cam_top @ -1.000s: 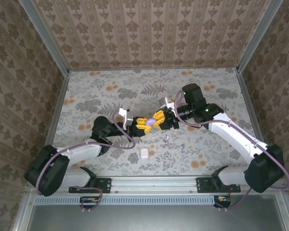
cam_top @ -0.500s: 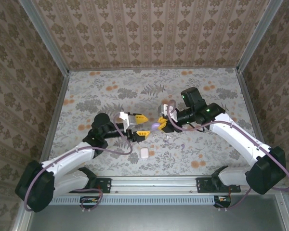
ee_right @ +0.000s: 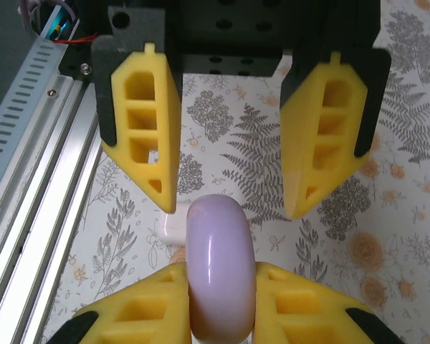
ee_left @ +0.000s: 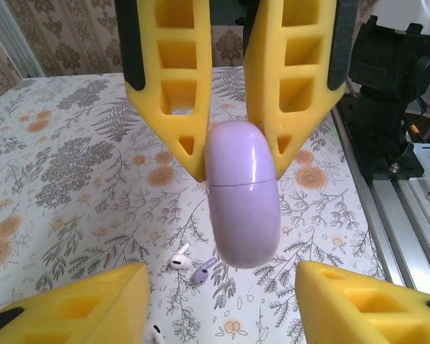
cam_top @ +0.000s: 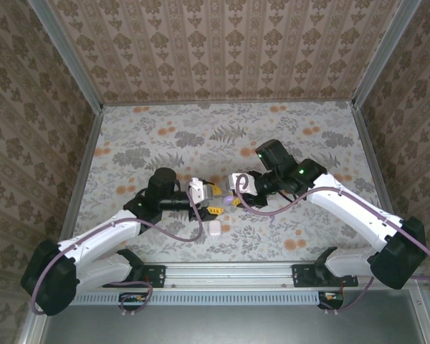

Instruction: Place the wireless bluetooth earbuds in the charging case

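The white charging case (cam_top: pixel 213 228) lies shut on the table near the front edge; it also peeks out behind the held object (ee_right: pixel 172 229). Two white earbuds (ee_left: pixel 179 259) (ee_left: pixel 155 333) lie loose on the table. My right gripper (ee_right: pixel 218 290) is shut on a glossy purple pebble-shaped case (ee_right: pixel 218 265) with a seam around it (ee_left: pixel 241 201), held in the air. My left gripper (ee_left: pixel 222 287) faces it, open, its fingers wide apart and touching nothing. The two grippers meet at mid-table (cam_top: pixel 222 197).
A small purple earbud (ee_left: pixel 203 272) lies beside the white one. The aluminium rail (ee_right: pixel 36 143) runs along the table's near edge, close to the white case. Patterned walls close in the left, right and back sides.
A second ago both grippers were closed together around the purple case. The left gripper has let go and opened. The right gripper keeps it and has shifted slightly toward the front.
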